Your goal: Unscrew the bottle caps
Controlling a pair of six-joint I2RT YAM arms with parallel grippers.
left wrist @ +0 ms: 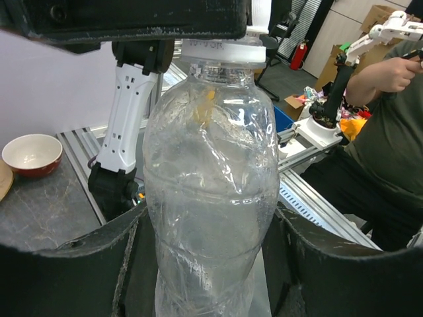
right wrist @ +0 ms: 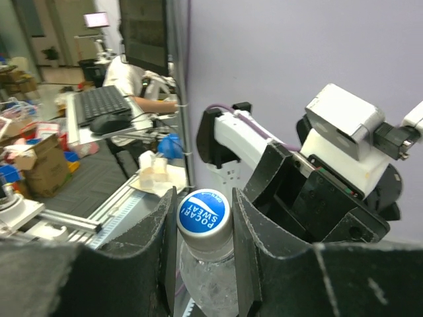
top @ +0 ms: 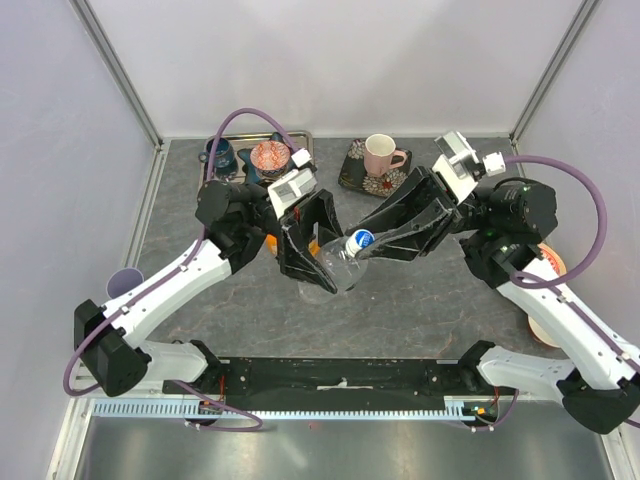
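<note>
colourless clear plastic, creased and dented, forms the bottle [top: 340, 270] held between the two arms over the middle of the grey stone-look table [top: 420, 310]; it leans, with its neck tipped toward the right arm; whether its base touches the table cannot be told; the left gripper [top: 322, 262] is clamped on the bottle's body, and the left wrist view shows a black finger [left wrist: 66, 277] on each side of the lower half; the right gripper [top: 368, 243] pinches the blue and white cap [top: 361, 240], which sits on the neck; in the right wrist view its fingers [right wrist: 254, 244] press tight against the cap's sides, and the words "pocari sweat" on top face the camera; at the back of the table a pink mug [top: 380, 153] stands on a dark patterned plate [top: 356, 180]; at the back left a metal tray [top: 300, 138] holds a blue mug [top: 221, 155] and a patterned bowl [top: 270, 157]; a lilac cup [top: 125, 282] stands near the left edge; something orange [top: 272, 242] shows beside the left arm, mostly hidden
</note>
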